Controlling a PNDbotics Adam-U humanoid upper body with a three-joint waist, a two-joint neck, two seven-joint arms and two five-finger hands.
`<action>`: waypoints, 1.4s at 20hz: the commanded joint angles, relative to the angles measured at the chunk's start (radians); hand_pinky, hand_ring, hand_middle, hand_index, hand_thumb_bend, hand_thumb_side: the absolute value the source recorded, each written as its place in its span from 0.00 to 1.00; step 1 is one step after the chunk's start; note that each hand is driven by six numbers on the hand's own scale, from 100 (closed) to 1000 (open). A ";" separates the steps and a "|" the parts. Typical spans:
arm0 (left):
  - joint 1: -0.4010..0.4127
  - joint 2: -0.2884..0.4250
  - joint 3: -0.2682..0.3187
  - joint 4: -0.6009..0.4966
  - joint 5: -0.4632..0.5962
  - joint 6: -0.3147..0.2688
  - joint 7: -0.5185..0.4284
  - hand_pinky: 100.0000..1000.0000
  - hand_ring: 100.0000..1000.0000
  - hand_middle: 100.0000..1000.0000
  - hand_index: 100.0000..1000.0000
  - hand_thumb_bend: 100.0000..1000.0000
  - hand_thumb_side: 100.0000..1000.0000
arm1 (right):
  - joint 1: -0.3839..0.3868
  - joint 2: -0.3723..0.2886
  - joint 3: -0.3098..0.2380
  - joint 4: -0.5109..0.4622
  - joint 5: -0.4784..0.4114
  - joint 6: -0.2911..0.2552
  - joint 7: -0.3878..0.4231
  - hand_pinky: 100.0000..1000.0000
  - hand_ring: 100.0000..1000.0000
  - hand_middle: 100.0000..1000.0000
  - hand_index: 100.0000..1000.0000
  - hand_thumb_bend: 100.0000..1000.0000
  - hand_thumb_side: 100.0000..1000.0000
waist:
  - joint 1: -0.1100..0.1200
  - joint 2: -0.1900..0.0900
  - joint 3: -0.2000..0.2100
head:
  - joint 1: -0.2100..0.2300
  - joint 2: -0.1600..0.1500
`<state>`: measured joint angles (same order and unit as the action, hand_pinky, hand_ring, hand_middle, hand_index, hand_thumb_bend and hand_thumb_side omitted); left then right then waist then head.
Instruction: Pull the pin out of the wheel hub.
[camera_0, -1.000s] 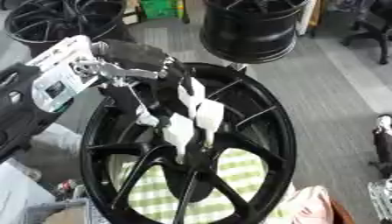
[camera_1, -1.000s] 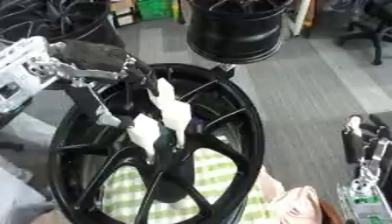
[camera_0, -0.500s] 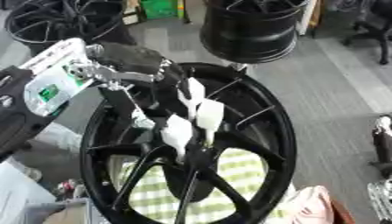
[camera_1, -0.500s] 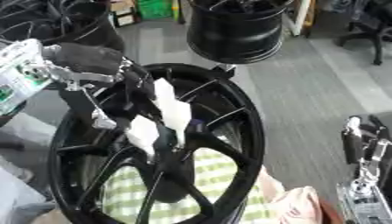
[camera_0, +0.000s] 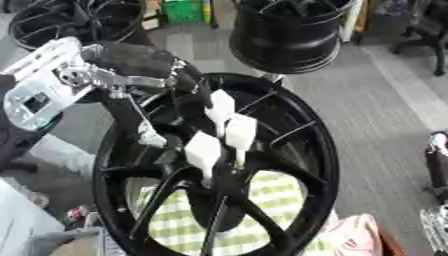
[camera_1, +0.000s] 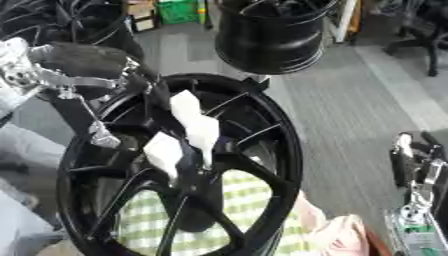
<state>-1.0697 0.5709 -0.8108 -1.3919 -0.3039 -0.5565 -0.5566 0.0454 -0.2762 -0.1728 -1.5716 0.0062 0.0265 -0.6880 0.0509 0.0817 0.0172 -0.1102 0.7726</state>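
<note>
A black spoked wheel hub (camera_0: 297, 150) fills the middle of both views. Three white pins stand out of its centre: a top pin (camera_0: 220, 104), a middle pin (camera_0: 241, 131) and a lower pin (camera_0: 203, 150). My left hand (camera_0: 140, 60) comes in from the upper left. Its dark fingers (camera_1: 159, 92) curl down onto the left edge of the top pin. My right hand (camera_1: 418, 165) rests by the right edge with its fingers up, away from the hub.
A second black rim (camera_0: 284, 35) stands behind the hub, and more wheels (camera_0: 61, 20) lie at the back left. A green-and-white checked cloth (camera_0: 280, 195) shows through the spokes. A pink item (camera_0: 359, 237) lies at the lower right.
My left wrist has drifted slightly left and up. The three white pins stand where they were, and the right hand has not moved.
</note>
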 joint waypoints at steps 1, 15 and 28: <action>-0.011 0.013 -0.011 -0.006 -0.013 -0.351 -0.350 0.70 0.67 0.73 0.83 0.34 0.47 | -0.003 -0.022 -0.007 -0.010 0.004 -0.003 -0.001 0.52 0.55 0.62 0.84 0.00 0.60 | -0.003 -0.012 -0.002 | -0.001 -0.003; -0.010 -0.040 -0.028 0.007 -0.059 -0.351 -0.350 0.70 0.68 0.75 0.85 0.35 0.46 | -0.003 -0.019 -0.006 -0.009 0.004 -0.004 0.001 0.52 0.55 0.62 0.84 0.00 0.59 | -0.006 -0.013 -0.007 | 0.003 -0.003; -0.007 -0.055 -0.046 0.021 -0.104 -0.351 -0.350 0.64 0.59 0.65 0.79 0.33 0.41 | -0.004 -0.019 -0.006 -0.007 0.004 -0.006 0.001 0.52 0.55 0.62 0.84 0.00 0.59 | -0.003 -0.013 -0.012 | 0.004 -0.003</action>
<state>-1.0625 0.5006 -0.8653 -1.3671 -0.4045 -0.5565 -0.5566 0.0454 -0.2763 -0.1726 -1.5688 0.0062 0.0257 -0.6874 0.0511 0.0805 0.0061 -0.1083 0.7726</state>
